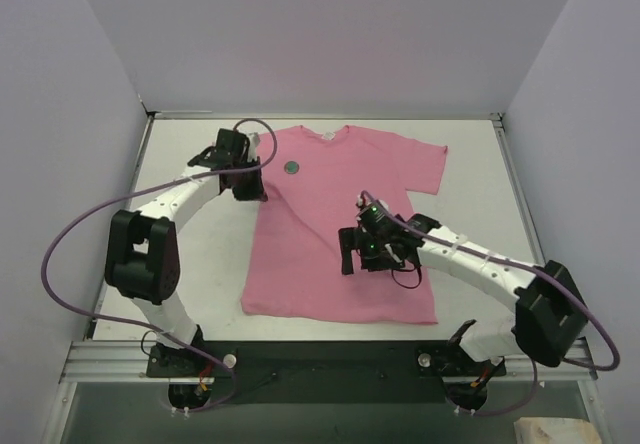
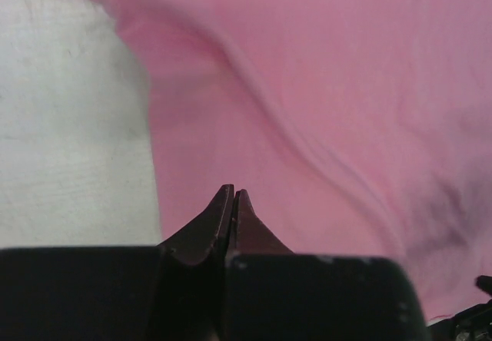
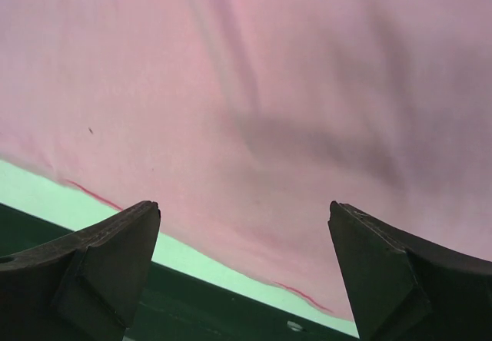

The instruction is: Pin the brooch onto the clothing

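brooch [image 1: 291, 167]: too small to show any detail
clothing [image 1: 345, 229]: sleeve toward the far-left corner hidden under the left gripper [image 1: 250, 190]
beige object [image 1: 552, 430]: cut off beyond the near-right corner

Soft matt pink cloth T-shirt [image 1: 345, 234]

White-and-black left arm [image 1: 185, 196] and right arm [image 1: 470, 260] are both reaching inward, elbows out.
The left arm's black two-finger tool [image 2: 233, 196] is pointing down with its tips pressing together; the right arm's black tool [image 3: 244, 212] is holding its fingers wide apart.
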Controlling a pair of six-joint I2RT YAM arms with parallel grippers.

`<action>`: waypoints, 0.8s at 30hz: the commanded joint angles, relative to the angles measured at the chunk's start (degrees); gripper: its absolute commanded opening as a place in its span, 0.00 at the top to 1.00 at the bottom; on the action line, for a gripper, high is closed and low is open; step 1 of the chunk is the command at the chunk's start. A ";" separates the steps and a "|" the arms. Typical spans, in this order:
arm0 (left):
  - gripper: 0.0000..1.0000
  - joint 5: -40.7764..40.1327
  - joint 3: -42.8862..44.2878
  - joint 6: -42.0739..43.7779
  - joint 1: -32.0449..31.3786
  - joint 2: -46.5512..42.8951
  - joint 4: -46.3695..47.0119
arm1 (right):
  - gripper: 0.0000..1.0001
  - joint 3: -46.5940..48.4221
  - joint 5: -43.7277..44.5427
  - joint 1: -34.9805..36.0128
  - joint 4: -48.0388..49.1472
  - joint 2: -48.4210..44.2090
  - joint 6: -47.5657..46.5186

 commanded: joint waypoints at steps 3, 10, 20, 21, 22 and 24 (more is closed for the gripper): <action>1.00 1.05 -18.42 -6.18 -6.78 -11.29 12.47 | 0.02 -3.47 3.60 -6.94 -1.21 -11.26 -1.27; 1.00 0.23 -32.39 -10.31 -12.24 -16.12 14.58 | 0.02 -8.83 2.90 -11.08 -1.04 -12.15 0.92; 1.00 1.64 -42.25 -15.85 -13.91 -20.70 15.64 | 0.01 -17.44 2.73 -14.15 1.24 -11.97 8.39; 1.00 1.91 -43.56 -16.72 -14.09 -20.96 15.55 | 0.01 -18.84 2.03 -14.68 1.42 -12.15 9.10; 1.00 1.91 -44.27 -17.17 -14.18 -21.66 15.47 | 0.01 -19.55 1.85 -14.77 1.95 -12.41 9.63; 1.00 1.65 -46.29 -18.74 -14.26 -22.54 15.12 | 0.01 -21.22 1.50 -15.03 2.30 -13.03 11.12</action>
